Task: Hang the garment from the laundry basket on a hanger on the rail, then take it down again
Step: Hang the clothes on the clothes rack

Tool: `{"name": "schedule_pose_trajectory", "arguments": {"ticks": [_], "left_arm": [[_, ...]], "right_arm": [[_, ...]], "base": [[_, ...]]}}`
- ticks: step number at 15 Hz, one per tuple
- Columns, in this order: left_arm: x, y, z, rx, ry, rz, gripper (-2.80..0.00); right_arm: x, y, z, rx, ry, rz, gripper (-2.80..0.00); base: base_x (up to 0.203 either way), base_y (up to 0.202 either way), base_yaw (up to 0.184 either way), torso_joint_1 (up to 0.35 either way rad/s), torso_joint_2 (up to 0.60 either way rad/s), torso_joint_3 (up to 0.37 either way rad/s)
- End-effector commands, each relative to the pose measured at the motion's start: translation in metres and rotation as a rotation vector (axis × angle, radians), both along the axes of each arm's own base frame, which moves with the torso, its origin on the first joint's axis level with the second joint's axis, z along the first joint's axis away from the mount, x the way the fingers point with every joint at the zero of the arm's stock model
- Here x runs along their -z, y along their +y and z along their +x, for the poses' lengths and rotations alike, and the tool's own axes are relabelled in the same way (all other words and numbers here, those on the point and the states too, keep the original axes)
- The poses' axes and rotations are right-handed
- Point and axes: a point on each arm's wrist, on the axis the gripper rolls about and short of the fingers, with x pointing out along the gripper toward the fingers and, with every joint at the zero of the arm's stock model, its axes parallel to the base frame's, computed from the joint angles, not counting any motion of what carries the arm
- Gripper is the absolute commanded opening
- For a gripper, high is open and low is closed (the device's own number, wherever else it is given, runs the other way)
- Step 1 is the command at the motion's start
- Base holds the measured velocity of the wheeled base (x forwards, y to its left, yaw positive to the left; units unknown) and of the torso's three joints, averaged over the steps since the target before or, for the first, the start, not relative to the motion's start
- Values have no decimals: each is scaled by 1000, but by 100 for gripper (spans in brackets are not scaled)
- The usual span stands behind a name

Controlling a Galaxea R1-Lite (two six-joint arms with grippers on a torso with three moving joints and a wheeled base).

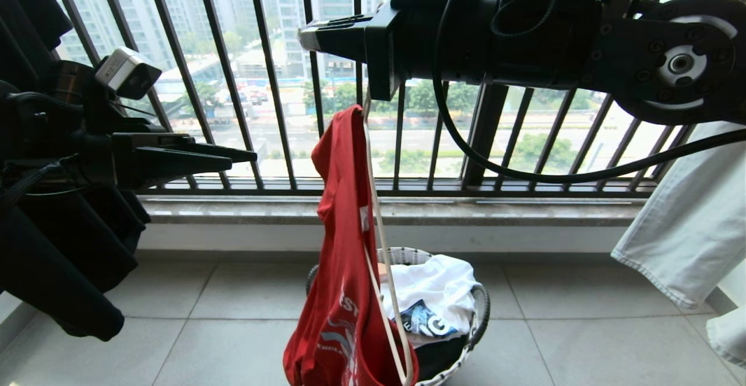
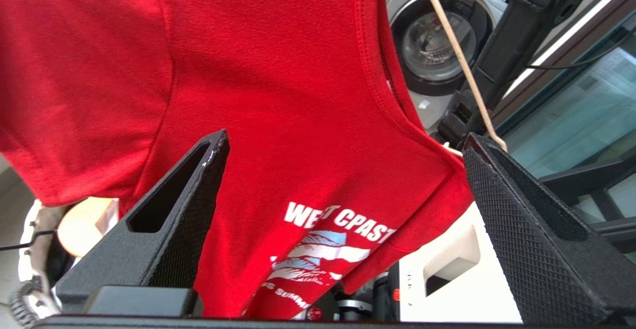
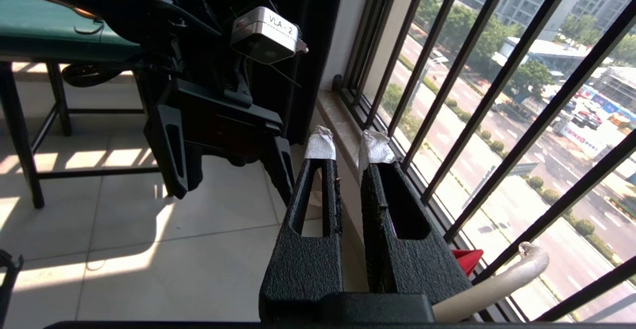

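Red fabric filled the middle of the head view: the garment (image 1: 341, 269) dangled lengthwise off the hanger (image 1: 382, 246), which itself hung tilted nearly on end, its pale rod running down the shirt's right edge; up top, the right tool (image 1: 312, 36) reached in from the right at rail height, and its taped fingers (image 3: 320, 142) sat close together, only a thin gap between them; the hanger's off-white hook end (image 3: 497, 282) showed just beside the base of that tool with a scrap of red next to it, though whether the fingers actually pinched the hanger I could not tell; over on the left, the left tool (image 1: 247, 155) pointed level toward the shirt and stopped short of it in the head view, its fingers (image 2: 184, 219) spread wide apart with the shirt's chest print and white letters showing between them, nothing gripped; below, the laundry basket (image 1: 481, 310) stood on the tiled floor under the shirt's lower half, holding a white printed garment (image 1: 437, 292) over something dark; black clothing (image 1: 64, 258) hung at the far left, pale jeans (image 1: 688, 228) at the far right, and the window bars (image 1: 268, 83) ran behind it all
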Motion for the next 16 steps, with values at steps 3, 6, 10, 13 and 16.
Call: {"name": "schedule_pose_trajectory", "arguments": {"ticks": [3, 6, 10, 13, 16], "left_arm": [[-15, -35, -27, 122, 113, -11, 0], [-17, -48, -39, 173, 142, -8, 0], [-17, -56, -57, 212, 134, -6, 0], [-21, -49, -60, 187, 110, -7, -280], [-27, -43, -65, 165, 90, -9, -280]], "right_arm": [[-2, 2, 1, 67, 29, 45, -280], [-8, 1, 2, 113, 87, 140, -280], [-11, 1, -1, 122, 93, 170, -280], [-9, 1, -1, 149, 102, 171, -280], [-10, -1, -2, 159, 100, 174, -280]], "base": [[0, 0, 0, 0, 0, 0], [0, 0, 0, 0, 0, 0], [0, 0, 0, 0, 0, 0], [0, 0, 0, 0, 0, 0], [0, 0, 0, 0, 0, 0]]}}
